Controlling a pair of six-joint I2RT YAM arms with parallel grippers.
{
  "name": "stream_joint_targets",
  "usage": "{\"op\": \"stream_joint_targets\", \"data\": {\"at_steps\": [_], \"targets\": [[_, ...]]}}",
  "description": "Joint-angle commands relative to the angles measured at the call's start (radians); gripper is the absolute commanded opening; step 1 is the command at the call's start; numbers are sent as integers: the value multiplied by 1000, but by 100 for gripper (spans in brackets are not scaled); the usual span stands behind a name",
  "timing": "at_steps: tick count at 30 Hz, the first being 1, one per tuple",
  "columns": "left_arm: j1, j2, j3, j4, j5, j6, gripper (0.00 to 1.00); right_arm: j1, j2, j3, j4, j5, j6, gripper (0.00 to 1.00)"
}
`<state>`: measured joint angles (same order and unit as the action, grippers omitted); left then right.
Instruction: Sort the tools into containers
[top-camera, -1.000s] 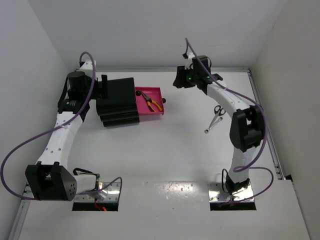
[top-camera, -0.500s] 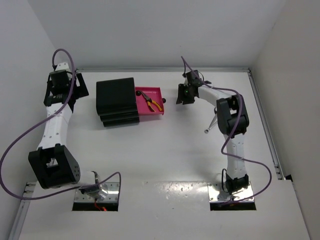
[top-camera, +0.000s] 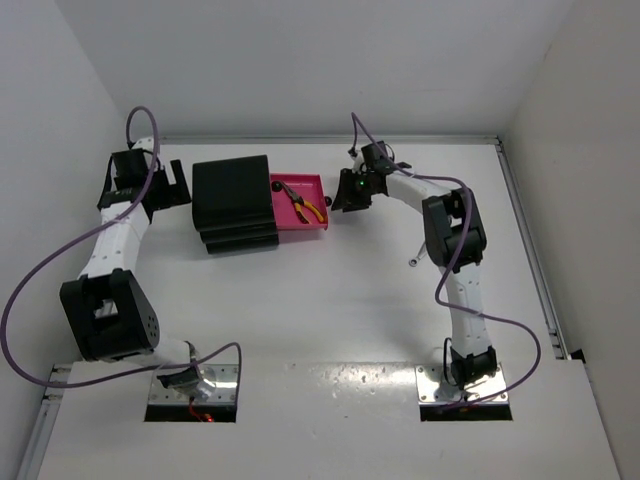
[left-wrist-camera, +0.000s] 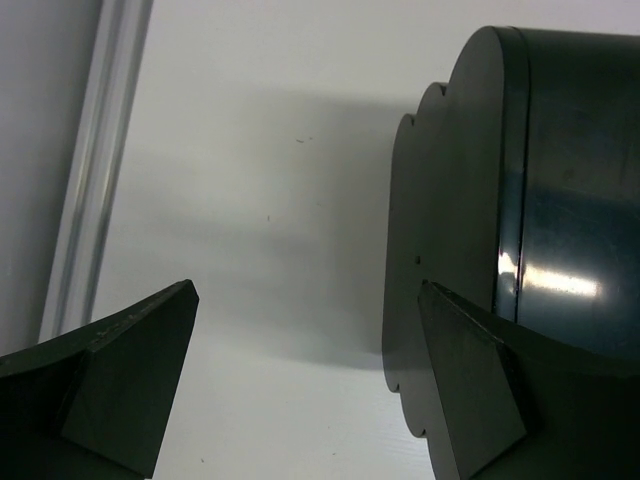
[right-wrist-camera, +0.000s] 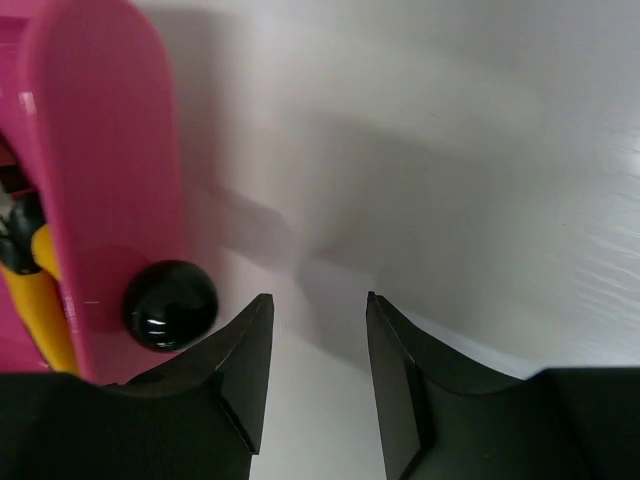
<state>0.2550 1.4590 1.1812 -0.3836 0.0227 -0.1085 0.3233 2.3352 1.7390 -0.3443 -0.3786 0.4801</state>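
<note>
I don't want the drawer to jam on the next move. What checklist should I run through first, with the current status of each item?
1. Pliers lie wholly inside the open pink drawer: ok.
2. Right gripper empty, jaws apart: ok.
3. Drawer knob between the right fingers: not ok, it sits off to one side of them.
4. Left gripper open beside the black cabinet: ok; contact with it: cannot tell.
5. Wrench clear of the right arm: cannot tell, the arm hides most of it.
</note>
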Motion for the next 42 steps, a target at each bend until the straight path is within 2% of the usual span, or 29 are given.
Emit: {"op": "stream_joint_targets", "data": {"at_steps": [1,7,22,37,42], "targets": [[7,6,-2,14,43,4,99,7,-13,40,80,-106,52,43],[7,47,-2,14,52,24,99,16,-43,31,174,-151,84,43],[7,100,-2,14,94,44,99,98,-43,68,264,-256,126,43],[-34,129,-31,14,189,136,99,180,46,195,274,-266,146,45],[-34,172,20,14,255,145,99,209,46,185,274,-275,146,45]]}}
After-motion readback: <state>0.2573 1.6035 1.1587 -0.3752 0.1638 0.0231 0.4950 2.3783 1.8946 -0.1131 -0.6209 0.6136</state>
